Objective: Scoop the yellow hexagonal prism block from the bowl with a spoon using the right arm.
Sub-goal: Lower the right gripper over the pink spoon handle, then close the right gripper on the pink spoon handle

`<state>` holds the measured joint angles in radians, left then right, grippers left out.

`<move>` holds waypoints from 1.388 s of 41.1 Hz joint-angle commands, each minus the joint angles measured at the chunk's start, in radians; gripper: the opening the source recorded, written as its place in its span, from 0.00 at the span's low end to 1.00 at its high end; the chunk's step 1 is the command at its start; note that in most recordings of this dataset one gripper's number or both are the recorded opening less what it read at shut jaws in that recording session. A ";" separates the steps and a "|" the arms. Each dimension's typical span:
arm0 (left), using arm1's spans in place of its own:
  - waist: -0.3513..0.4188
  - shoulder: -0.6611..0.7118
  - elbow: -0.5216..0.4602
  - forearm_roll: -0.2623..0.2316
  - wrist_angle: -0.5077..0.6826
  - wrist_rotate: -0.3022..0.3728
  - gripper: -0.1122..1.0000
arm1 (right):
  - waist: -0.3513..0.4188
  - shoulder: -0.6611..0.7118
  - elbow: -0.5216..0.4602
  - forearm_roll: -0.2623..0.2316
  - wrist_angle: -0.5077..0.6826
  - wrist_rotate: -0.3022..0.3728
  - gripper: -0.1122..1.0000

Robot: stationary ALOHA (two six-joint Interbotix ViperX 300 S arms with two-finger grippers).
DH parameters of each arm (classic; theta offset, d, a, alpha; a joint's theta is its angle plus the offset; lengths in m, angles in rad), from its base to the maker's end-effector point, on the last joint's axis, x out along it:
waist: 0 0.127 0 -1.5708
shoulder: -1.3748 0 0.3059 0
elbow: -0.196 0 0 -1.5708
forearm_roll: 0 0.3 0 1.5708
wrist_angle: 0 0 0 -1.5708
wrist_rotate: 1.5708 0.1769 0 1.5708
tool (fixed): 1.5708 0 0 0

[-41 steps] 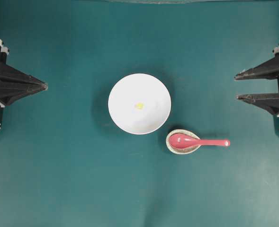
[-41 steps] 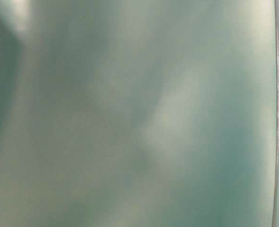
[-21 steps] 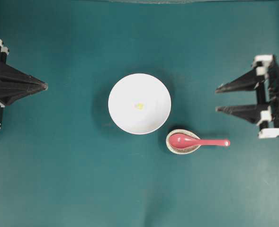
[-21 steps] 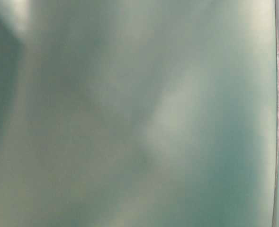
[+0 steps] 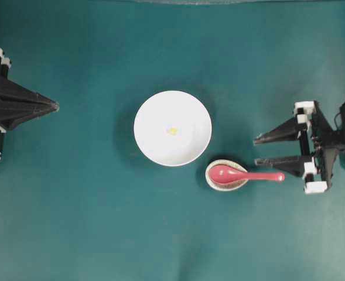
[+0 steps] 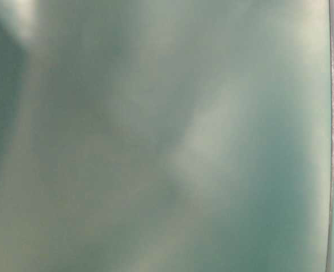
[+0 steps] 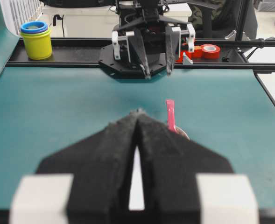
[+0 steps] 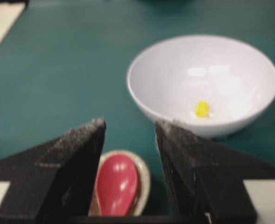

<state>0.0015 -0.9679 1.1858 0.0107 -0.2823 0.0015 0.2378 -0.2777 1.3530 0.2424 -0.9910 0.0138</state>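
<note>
**Two open fingers above the spoon, block waiting in the bowl**

Two black fingers (image 8: pixel 76 154) of the right gripper (image 5: pixel 256 150) stand well apart with nothing between them. In the right wrist view the gap between them looks at a low slant toward the spoon (image 8: pixel 117 185), whose glossy red-pink scoop lies in the small speckled spoon rest (image 8: pixel 144 173). Seen from overhead, the gripper's tips are just beside the end of the spoon's handle, one tip near the handle line and the other farther off to the side away from it; whether either tip touches the handle cannot be told (the overhead view gives no height).

Past the spoon rest, ahead of the fingertips, sits the bowl (image 8: pixel 165 74), large, round and white, close beside the rest without clearly touching it. The yellow hexagonal prism block (image 8: pixel 202 108) lies on the bowl's inner floor, near the middle, tiny against the white.

Well beyond the bowl, on the far side of the teal table (image 5: pixel 90 222), the left gripper (image 5: pixel 55 107) rests with its fingers pressed together into a single point, holding nothing. Its own camera looks along the closed fingers toward the spoon handle and the right arm (image 7: pixel 144 46) facing it; behind that arm, off the table edge, stand a yellow cup with a blue rim (image 7: pixel 36 40) and a roll of red tape (image 7: pixel 210 50).

The table-level view is a blurred green haze, with only a white sliver at its right edge.
</note>
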 commanded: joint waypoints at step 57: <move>0.002 0.015 -0.026 0.003 -0.009 0.000 0.10 | 0.287 0.540 -0.046 0.290 -0.270 0.114 0.58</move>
<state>0.0015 -0.9618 1.1842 0.0123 -0.2823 0.0015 0.5139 0.2700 1.3054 0.5170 -1.2625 0.1258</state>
